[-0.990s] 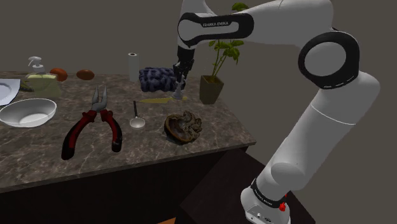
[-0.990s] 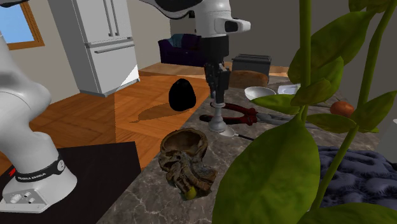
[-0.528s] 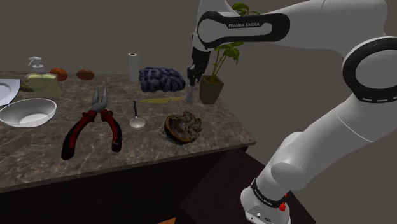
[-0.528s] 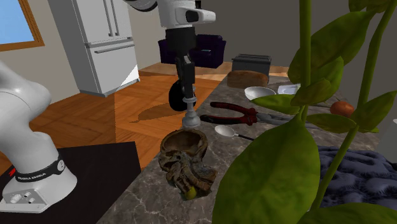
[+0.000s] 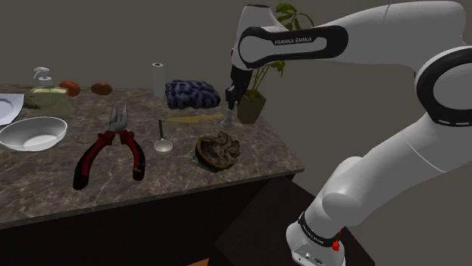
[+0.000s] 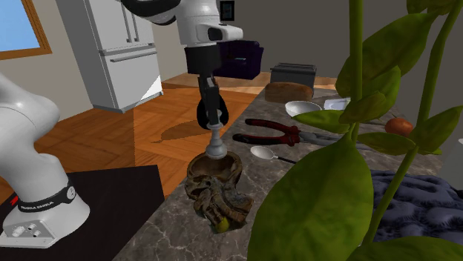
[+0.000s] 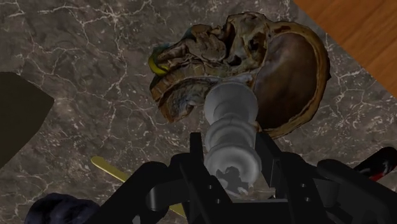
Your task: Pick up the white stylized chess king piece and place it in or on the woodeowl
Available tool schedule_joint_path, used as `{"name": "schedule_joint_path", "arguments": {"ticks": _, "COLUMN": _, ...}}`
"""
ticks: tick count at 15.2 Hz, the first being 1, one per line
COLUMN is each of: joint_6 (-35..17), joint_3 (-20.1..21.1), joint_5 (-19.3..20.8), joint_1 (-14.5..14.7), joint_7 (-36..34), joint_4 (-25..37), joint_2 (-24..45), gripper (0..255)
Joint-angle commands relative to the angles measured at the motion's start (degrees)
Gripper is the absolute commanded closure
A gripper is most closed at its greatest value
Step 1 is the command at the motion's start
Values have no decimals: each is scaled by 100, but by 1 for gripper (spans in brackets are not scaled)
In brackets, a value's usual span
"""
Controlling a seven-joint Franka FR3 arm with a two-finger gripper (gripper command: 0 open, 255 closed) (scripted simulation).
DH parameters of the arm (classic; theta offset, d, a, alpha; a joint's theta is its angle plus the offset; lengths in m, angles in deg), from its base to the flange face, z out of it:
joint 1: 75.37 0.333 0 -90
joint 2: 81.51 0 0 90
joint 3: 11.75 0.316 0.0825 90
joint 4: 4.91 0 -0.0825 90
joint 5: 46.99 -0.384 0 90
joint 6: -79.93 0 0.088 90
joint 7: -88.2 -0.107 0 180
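A black gripper [image 5: 229,100] hangs above a dark stone counter [image 5: 45,189] veined with pale lines. It is clenched around a chess king [image 5: 227,121], grasping it near the top. The king is pale grey-white and glossy, with stacked rounded rings, a narrow waist and a flared round base pointing down.

The king is held upright directly over the wooden owl dish [image 5: 218,150], which lies near the counter's near right edge in the shoulder view. The dish is brown and weathered, a knobbly carved mass joined to a smooth oval hollow.

In the second exterior view the king's [image 6: 215,144] base sits at the rim of the dish [image 6: 215,182]; whether they touch cannot be told. That view also takes in a white refrigerator [image 6: 122,48] and an orange wood floor [image 6: 111,137].

The wrist view looks down the king [image 7: 230,137], clasped between black fingers [image 7: 272,159], onto the dish's [image 7: 286,76] hollow.

Red-handled pliers [image 5: 113,147] and a metal spoon [image 5: 163,140] lie to the shoulder view's left of the dish.
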Motion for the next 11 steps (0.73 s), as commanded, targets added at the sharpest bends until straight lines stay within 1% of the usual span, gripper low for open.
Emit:
{"name": "schedule_joint_path", "arguments": {"ticks": 1, "joint_6": -165, "joint_3": 3, "joint_5": 6, "joint_1": 1, "joint_7": -20, "joint_4": -130, "joint_2": 32, "gripper": 255}}
{"name": "schedule_joint_path", "arguments": {"ticks": 11, "joint_6": -954, "joint_3": -5, "joint_5": 47, "joint_1": -10, "joint_7": -88, "joint_4": -714, "joint_2": 239, "gripper": 255}}
